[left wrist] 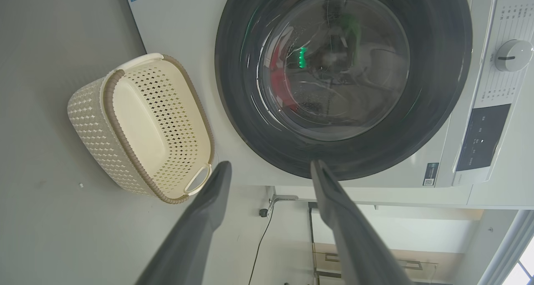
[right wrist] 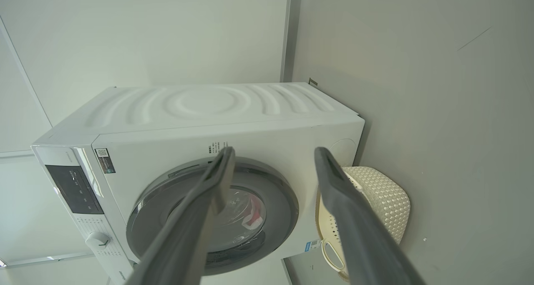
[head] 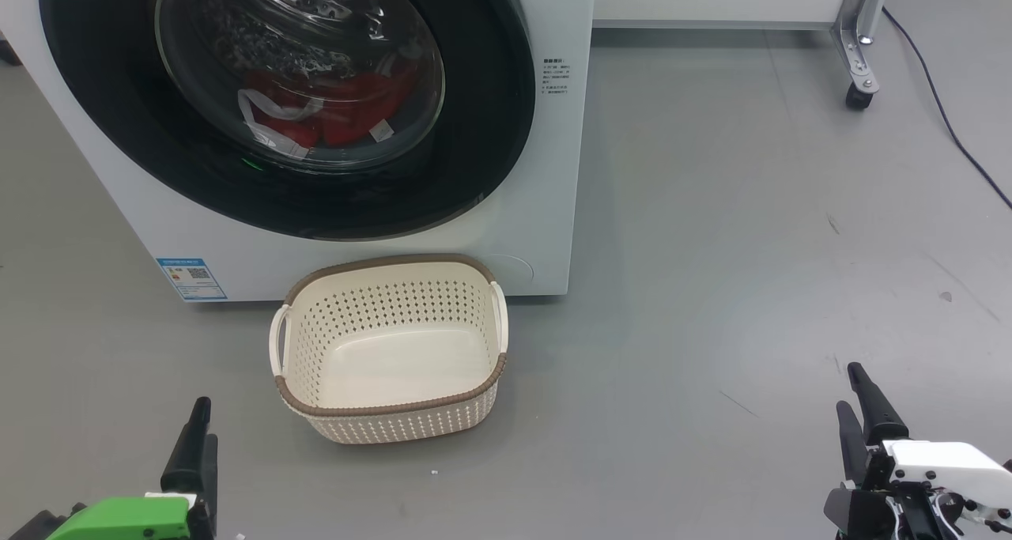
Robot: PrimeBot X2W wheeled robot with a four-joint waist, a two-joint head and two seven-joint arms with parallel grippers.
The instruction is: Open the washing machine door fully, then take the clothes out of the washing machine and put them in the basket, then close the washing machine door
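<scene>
The white washing machine point(head: 553, 168) stands ahead with its black-rimmed door point(head: 490, 113) shut. Through the glass I see red clothes point(head: 348, 117) with white bands lying in the drum. The cream basket point(head: 391, 413) with a brown rim sits empty on the floor right in front of the machine. My left gripper point(head: 202, 425) rests low at the left, well short of the basket, fingers apart. My right gripper point(head: 858, 394) is low at the right, far from the machine, also open. In the left wrist view, open fingers point(left wrist: 217, 185) frame the door point(left wrist: 434, 122) and basket point(left wrist: 87, 122).
Grey floor stretches wide to the right of the machine. A metal frame leg on a caster point(head: 858, 93) stands at the back right, with a dark cable point(head: 949, 121) trailing across the floor beside it. A control panel with a knob point(left wrist: 513, 55) tops the machine.
</scene>
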